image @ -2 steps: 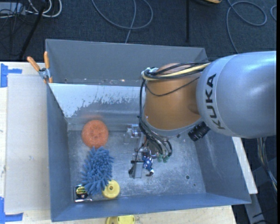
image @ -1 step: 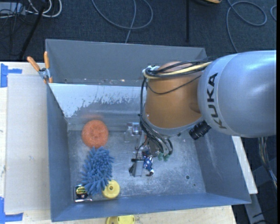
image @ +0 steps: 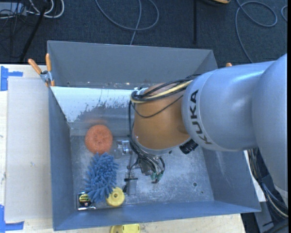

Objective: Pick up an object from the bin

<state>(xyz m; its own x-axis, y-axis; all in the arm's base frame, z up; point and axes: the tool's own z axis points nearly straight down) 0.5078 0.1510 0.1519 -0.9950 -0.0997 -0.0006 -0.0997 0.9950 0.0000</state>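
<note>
A: Your gripper [image: 132,181] is low in the bin [image: 199,191], below the orange cover [image: 157,125] on the wrist, near the front wall and left of the middle.

B: You have 2 things close to it. The blue shaggy duster [image: 101,176] lies just to its left, and the small yellow round piece [image: 115,197] lies just below and left, at the duster's lower end.

A: Whether your gripper touches either of them, I cannot tell. It is dark against the grey floor, so I cannot tell whether it is wide, narrow or holding anything.

B: You also have a clear little object [image: 122,147] beside the wrist, up and to the left, and an orange round scrubber [image: 98,138] further left, above the duster.

A: In the front-left corner, your black and yellow tape measure [image: 85,200] sits against the duster's tip.
</note>
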